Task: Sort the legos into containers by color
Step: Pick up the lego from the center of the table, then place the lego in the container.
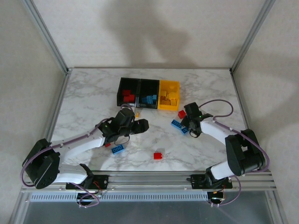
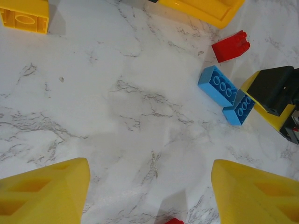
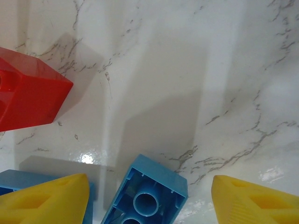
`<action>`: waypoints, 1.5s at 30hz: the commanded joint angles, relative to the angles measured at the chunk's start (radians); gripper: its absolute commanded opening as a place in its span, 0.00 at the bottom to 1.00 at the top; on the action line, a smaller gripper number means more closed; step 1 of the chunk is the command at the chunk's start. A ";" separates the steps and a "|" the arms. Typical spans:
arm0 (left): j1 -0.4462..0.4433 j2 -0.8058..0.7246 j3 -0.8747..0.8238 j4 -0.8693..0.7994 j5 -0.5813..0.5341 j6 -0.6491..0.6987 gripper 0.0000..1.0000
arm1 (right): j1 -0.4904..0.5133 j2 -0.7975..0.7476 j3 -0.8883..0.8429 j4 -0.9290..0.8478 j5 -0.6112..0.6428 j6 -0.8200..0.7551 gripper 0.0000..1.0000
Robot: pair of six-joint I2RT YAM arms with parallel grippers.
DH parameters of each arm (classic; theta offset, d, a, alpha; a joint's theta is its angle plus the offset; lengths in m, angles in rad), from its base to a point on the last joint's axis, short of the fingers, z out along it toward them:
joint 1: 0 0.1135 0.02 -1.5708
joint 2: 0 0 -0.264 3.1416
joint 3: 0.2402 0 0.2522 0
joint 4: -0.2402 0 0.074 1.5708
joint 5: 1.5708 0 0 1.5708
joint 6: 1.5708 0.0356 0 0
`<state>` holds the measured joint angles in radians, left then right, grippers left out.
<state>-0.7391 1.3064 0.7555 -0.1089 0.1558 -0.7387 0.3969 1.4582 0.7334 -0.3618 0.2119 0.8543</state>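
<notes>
Three bins stand in a row at the back: a black bin (image 1: 128, 87) with red legos, a black bin (image 1: 148, 88) with blue ones, and a yellow bin (image 1: 168, 86) with yellow ones. Loose on the table lie a red lego (image 1: 181, 114), two blue legos (image 1: 176, 123) (image 1: 185, 130), a red one (image 1: 158, 155), a blue one (image 1: 117, 149) and a small yellow one (image 1: 137, 115). My right gripper (image 3: 150, 186) is open low over a blue lego (image 3: 147, 193) lying hollow side up, with gaps on both sides. My left gripper (image 2: 149, 191) is open over bare marble.
The yellow bin's corner (image 2: 205, 9) and a yellow lego (image 2: 24, 15) show in the left wrist view, along with the right gripper's finger (image 2: 275, 93) by the two blue legos (image 2: 217, 85). A red lego (image 3: 28, 95) lies close to the left of the right gripper.
</notes>
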 commanded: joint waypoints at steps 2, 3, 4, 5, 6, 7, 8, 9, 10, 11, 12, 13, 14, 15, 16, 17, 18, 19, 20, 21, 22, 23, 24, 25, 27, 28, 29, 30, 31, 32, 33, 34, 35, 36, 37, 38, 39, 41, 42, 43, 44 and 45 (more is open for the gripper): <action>-0.009 0.014 0.031 -0.018 -0.030 -0.006 0.69 | -0.006 0.022 -0.032 0.017 -0.009 0.014 0.64; -0.010 0.017 0.033 -0.021 -0.030 -0.005 0.69 | -0.005 0.022 -0.036 0.019 -0.008 0.013 0.62; -0.010 0.019 0.034 -0.023 -0.030 -0.005 0.69 | -0.006 0.022 -0.040 0.020 -0.010 0.014 0.61; -0.009 0.021 0.036 -0.022 -0.030 -0.005 0.69 | -0.006 0.019 -0.044 0.021 -0.012 0.014 0.58; -0.009 0.021 0.038 -0.022 -0.030 -0.005 0.69 | -0.006 0.015 -0.047 0.023 -0.015 0.014 0.55; -0.009 0.022 0.039 -0.021 -0.030 -0.005 0.69 | -0.006 0.012 -0.049 0.025 -0.016 0.012 0.52; -0.009 0.025 0.040 -0.022 -0.030 -0.004 0.69 | -0.006 0.008 -0.050 0.023 -0.013 0.011 0.50; -0.009 0.027 0.042 -0.022 -0.032 -0.004 0.69 | -0.005 0.003 -0.052 0.023 -0.011 0.011 0.45; -0.009 0.027 0.042 -0.022 -0.031 -0.004 0.69 | -0.005 -0.001 -0.052 0.018 -0.009 0.007 0.42; -0.009 0.028 0.042 -0.020 -0.030 -0.004 0.69 | -0.005 -0.007 -0.052 0.015 -0.009 0.001 0.38; -0.009 0.028 0.042 -0.018 -0.030 -0.005 0.69 | -0.005 -0.013 -0.050 0.010 -0.005 -0.001 0.33; -0.009 0.028 0.041 -0.017 -0.030 -0.005 0.69 | -0.006 -0.020 -0.049 0.009 -0.004 -0.006 0.29; -0.009 0.028 0.039 -0.016 -0.029 -0.005 0.69 | -0.005 -0.029 -0.049 0.004 -0.003 -0.012 0.28; -0.009 0.028 0.039 -0.014 -0.029 -0.005 0.69 | -0.005 -0.038 -0.048 -0.002 0.001 -0.013 0.27; -0.009 0.027 0.038 -0.014 -0.029 -0.007 0.69 | -0.005 -0.051 -0.045 -0.007 0.004 -0.016 0.27; -0.009 0.026 0.036 -0.012 -0.029 -0.008 0.69 | -0.005 -0.065 -0.044 -0.010 0.000 -0.022 0.25; -0.009 0.024 0.035 -0.011 -0.029 -0.008 0.69 | -0.005 -0.076 -0.040 -0.017 -0.003 -0.027 0.23; -0.009 0.021 0.033 -0.010 -0.029 -0.010 0.69 | -0.003 -0.094 -0.034 -0.024 -0.007 -0.033 0.23; -0.008 0.017 0.032 -0.008 -0.026 -0.011 0.69 | -0.003 -0.111 -0.025 -0.033 -0.013 -0.039 0.23; -0.007 0.014 0.031 -0.008 -0.024 -0.011 0.69 | -0.001 -0.125 -0.012 -0.043 -0.019 -0.048 0.23; -0.004 0.008 0.033 -0.009 -0.022 -0.011 0.69 | 0.004 -0.137 0.008 -0.054 -0.020 -0.056 0.23; 0.002 0.002 0.031 -0.011 -0.024 -0.011 0.69 | 0.011 -0.148 0.032 -0.067 -0.019 -0.065 0.23; 0.008 -0.006 0.030 -0.013 -0.025 -0.012 0.69 | 0.020 -0.153 0.055 -0.076 -0.016 -0.072 0.23; 0.021 -0.015 0.028 -0.015 -0.024 -0.013 0.69 | 0.035 -0.153 0.087 -0.087 -0.010 -0.081 0.23; 0.047 -0.037 0.023 -0.020 -0.024 -0.014 0.69 | 0.061 -0.137 0.156 -0.106 0.000 -0.099 0.22; 0.062 -0.052 0.019 -0.022 -0.022 -0.014 0.70 | 0.075 -0.119 0.195 -0.112 0.001 -0.109 0.22; 0.076 -0.066 0.013 -0.023 -0.020 -0.015 0.70 | 0.091 -0.097 0.236 -0.116 0.004 -0.116 0.22; 0.089 -0.078 0.008 -0.026 -0.015 -0.016 0.70 | 0.106 -0.074 0.270 -0.117 0.007 -0.123 0.22; 0.104 -0.093 0.002 -0.030 -0.008 -0.018 0.70 | 0.122 -0.044 0.312 -0.119 0.010 -0.130 0.21; 0.117 -0.108 -0.005 -0.035 -0.006 -0.019 0.70 | 0.136 -0.015 0.354 -0.121 0.012 -0.137 0.21; 0.130 -0.122 -0.012 -0.042 -0.004 -0.020 0.70 | 0.147 0.016 0.389 -0.119 0.011 -0.142 0.21; 0.146 -0.138 -0.019 -0.052 -0.004 -0.022 0.70 | 0.160 0.050 0.431 -0.120 0.009 -0.148 0.21; 0.164 -0.157 -0.027 -0.062 -0.002 -0.023 0.70 | 0.172 0.086 0.475 -0.120 0.009 -0.154 0.21; 0.180 -0.173 -0.034 -0.071 -0.002 -0.023 0.70 | 0.183 0.115 0.512 -0.117 0.007 -0.159 0.21; 0.201 -0.193 -0.042 -0.080 0.001 -0.024 0.70 | 0.192 0.154 0.555 -0.115 0.002 -0.166 0.21; 0.219 -0.213 -0.051 -0.086 0.007 -0.024 0.70 | 0.201 0.193 0.601 -0.115 -0.002 -0.171 0.21; 0.235 -0.228 -0.058 -0.091 0.013 -0.024 0.70 | 0.207 0.223 0.641 -0.117 -0.007 -0.176 0.21; 0.259 -0.258 -0.065 -0.109 0.022 -0.021 0.70 | 0.216 0.302 0.729 -0.116 -0.019 -0.187 0.21; 0.266 -0.268 -0.064 -0.117 0.020 -0.018 0.70 | 0.217 0.335 0.762 -0.115 -0.027 -0.190 0.21; 0.271 -0.278 -0.067 -0.125 0.021 -0.015 0.70 | 0.218 0.372 0.803 -0.114 -0.042 -0.193 0.21; 0.275 -0.286 -0.070 -0.132 0.022 -0.016 0.70 | 0.221 0.406 0.840 -0.111 -0.054 -0.197 0.21; 0.278 -0.292 -0.073 -0.136 0.023 -0.016 0.70 | 0.223 0.435 0.873 -0.111 -0.060 -0.200 0.21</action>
<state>-0.4725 1.0428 0.6987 -0.1989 0.1619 -0.7528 0.6121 1.8362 1.5230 -0.4606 0.1780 0.6827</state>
